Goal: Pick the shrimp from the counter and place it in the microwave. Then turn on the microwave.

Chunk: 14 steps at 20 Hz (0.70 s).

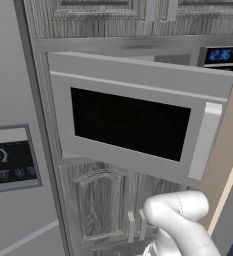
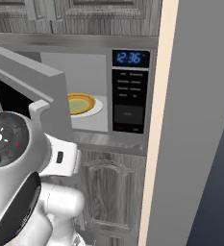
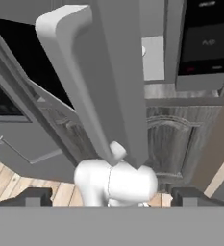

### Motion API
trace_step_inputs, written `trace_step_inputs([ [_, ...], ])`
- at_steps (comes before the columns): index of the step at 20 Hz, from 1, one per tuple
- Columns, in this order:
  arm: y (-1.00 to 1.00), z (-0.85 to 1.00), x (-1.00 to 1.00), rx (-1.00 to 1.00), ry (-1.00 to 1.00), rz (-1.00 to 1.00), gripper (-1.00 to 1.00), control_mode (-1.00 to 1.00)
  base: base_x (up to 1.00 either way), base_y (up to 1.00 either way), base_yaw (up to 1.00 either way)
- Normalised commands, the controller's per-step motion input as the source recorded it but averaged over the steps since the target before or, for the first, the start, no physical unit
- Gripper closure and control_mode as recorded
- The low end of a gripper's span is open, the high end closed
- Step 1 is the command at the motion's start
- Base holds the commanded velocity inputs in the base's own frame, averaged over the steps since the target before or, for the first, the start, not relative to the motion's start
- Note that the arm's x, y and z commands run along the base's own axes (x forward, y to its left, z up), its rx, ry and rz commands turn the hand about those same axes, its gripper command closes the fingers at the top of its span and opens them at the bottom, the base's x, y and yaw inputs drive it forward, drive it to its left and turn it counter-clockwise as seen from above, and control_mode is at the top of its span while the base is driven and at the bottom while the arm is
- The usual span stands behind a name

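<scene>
Swinging out toward the camera in the left base view, the door of the built-in silver-grey microwave (image 1: 138, 120) stands partly open, its black window facing forward and its pale vertical bar handle (image 1: 205, 142) at the right edge. Above the door's top edge, the blue digital display (image 1: 221, 55) glows. To the left sits a grey panel with a black dial screen (image 1: 10, 160). Below the microwave is a grey wood-grain cabinet door (image 1: 103, 205).

From the right base view, the open door is seen edge-on at the left, and the microwave's cavity is exposed. Inside it, on the white round turntable plate (image 2: 98, 106), rests a yellow bowl with a greenish inside (image 2: 80, 103). The tiny orange-pink shrimp cannot be made out; whether it lies in the bowl I cannot tell. The black keypad (image 2: 129, 101) sits just right of the cavity, under the display.

Looking along the hand view, the gripper (image 3: 112, 197) has its jaws spread wide, the two dark fingertips (image 3: 34, 197) far apart at the bottom with nothing between them. The door's edge and handle rise just ahead, untouched.
</scene>
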Motion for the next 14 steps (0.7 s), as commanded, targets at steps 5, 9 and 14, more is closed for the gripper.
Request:
trace_step_inputs([
  [5, -0.11, 0.00, -0.05, 0.29, -0.01, -0.03, -1.00, -1.00, 0.00, 0.00, 0.00],
  [9, -0.01, 0.00, 0.14, 0.34, 0.00, -0.11, -1.00, -1.00, 0.00, 0.00, 0.00],
  [14, -0.07, 0.00, 0.22, 0.30, 0.01, -0.10, -1.00, -1.00, 0.00, 0.00, 0.00],
])
